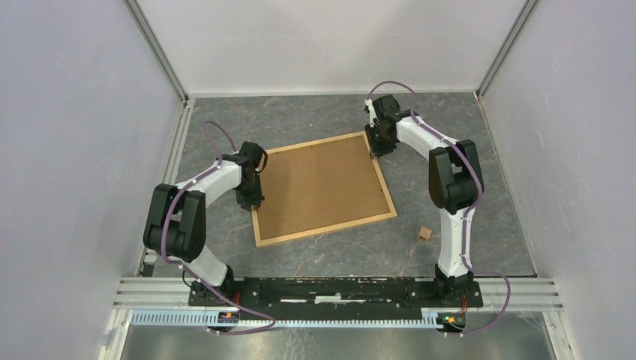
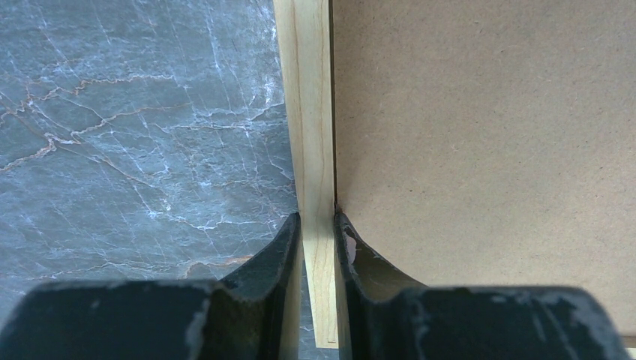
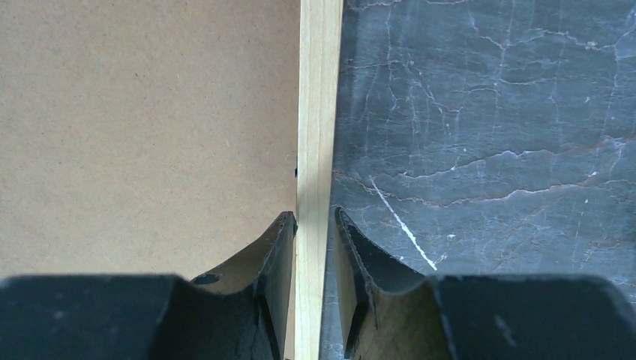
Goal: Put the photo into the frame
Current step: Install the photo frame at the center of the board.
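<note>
On the grey marbled stone table (image 1: 315,120), near the middle: a large rectangular frame (image 1: 322,187) of thin light wood strips. Lying flat, brown fibreboard back upward, turned a little against the table edges. Front side down against the table, so not possible to see.

At the left strip of the frame, about halfway along: the left gripper (image 1: 251,201), pointing down. In the left wrist view, clamped on this strip: one black finger (image 2: 277,255) on the table side, the other on the brown back, both touching the wood.

At the far right corner of the frame, on the right strip: the right gripper (image 1: 379,150), also pointing down. In the right wrist view, set astride the strip with a narrow opening: inner finger (image 3: 274,255) against the wood on the side of the brown back, outer finger just beside the wood on the table side. Not possible to tell if really pressing or only very close.

On the table beside the right arm, a little apart from the near right corner of the frame: a small light wooden block (image 1: 424,233).
</note>
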### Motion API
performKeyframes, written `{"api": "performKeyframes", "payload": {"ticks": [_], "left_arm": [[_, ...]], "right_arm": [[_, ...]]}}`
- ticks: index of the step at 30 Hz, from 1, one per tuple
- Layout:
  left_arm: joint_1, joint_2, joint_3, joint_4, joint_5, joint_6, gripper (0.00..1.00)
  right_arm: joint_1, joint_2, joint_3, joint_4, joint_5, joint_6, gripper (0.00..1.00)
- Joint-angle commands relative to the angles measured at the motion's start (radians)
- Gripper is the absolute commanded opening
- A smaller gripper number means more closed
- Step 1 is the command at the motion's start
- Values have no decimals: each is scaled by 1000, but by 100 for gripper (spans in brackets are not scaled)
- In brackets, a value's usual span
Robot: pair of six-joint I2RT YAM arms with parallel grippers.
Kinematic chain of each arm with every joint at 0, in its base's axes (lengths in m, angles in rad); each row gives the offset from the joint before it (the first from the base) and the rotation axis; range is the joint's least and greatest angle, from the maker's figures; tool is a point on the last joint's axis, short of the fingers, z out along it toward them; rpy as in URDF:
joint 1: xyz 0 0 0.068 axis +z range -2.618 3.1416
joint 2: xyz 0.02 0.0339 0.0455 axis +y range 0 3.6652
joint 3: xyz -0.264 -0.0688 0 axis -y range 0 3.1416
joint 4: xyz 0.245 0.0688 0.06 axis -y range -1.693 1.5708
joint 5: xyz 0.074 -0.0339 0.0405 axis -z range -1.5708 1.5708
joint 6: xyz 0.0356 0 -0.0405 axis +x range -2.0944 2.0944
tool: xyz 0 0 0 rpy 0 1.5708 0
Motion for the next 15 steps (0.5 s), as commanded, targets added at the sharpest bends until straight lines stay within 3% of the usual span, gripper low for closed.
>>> {"api": "performKeyframes", "payload": {"ticks": [1,15], "left_arm": [[-20,14,-5,37,59,28,2],[-21,27,-1,38,65,29,2]], "right_arm": [[-7,8,40,-3,2,-15,32],[-32,51,64,26,-9,-5,32]]}}
